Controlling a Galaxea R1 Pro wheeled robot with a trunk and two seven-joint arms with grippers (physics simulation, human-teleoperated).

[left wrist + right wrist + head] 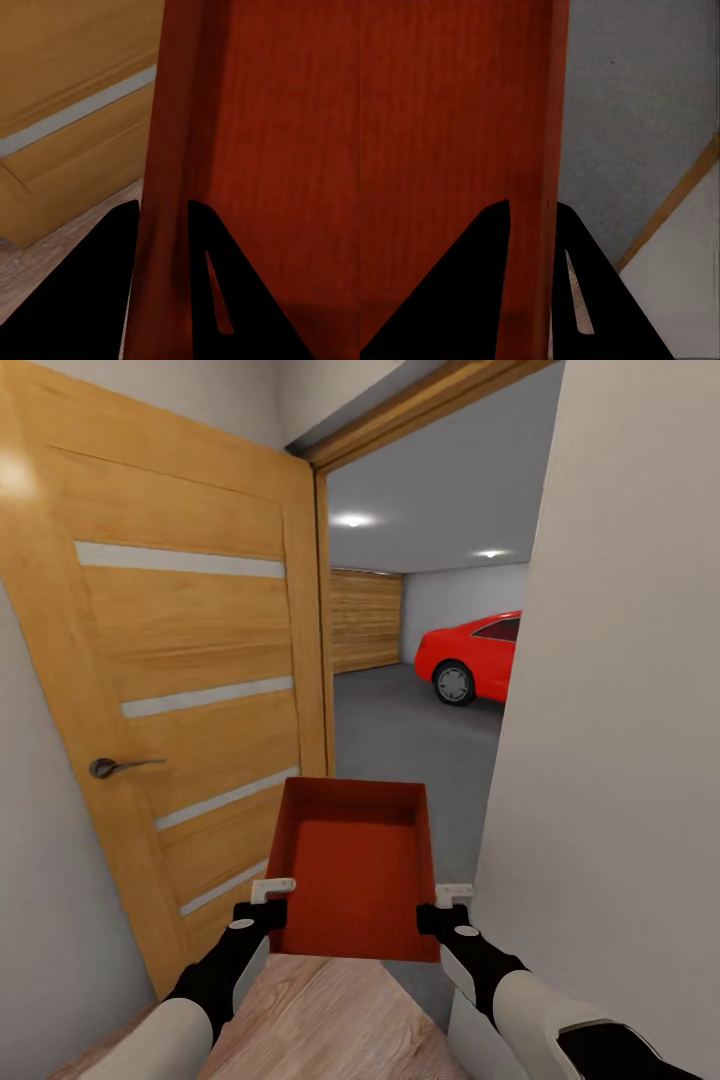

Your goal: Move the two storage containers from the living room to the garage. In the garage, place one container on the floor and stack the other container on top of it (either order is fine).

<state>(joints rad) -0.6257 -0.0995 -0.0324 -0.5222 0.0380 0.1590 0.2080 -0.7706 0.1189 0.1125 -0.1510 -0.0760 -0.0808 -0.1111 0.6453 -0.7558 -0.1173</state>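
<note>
One storage container (355,870) sits low in the middle of the head view, carried between both arms with its open top up and its ribbed inside showing. The left gripper (262,908) pinches the bin's left side wall near the close end, and the right gripper (440,913) does the same on the right wall; each wrist view shows a thin orange-red wall running between two dark fingers (124,255), so both claws are closed nearly all the way, with only the wall's thickness between the jaws. Holding opposite walls likely keeps the bin level and stops it twisting as the base rolls. It hangs above the seam where light wood planks (330,1020) give way to dark grey floor (400,730), in the doorway. An open wooden door (180,690) fills the left of the frame, a pale wall (620,710) the right, and a red car (475,655) shows in the garage at centre right. My guess: one container is partway through delivery
</note>
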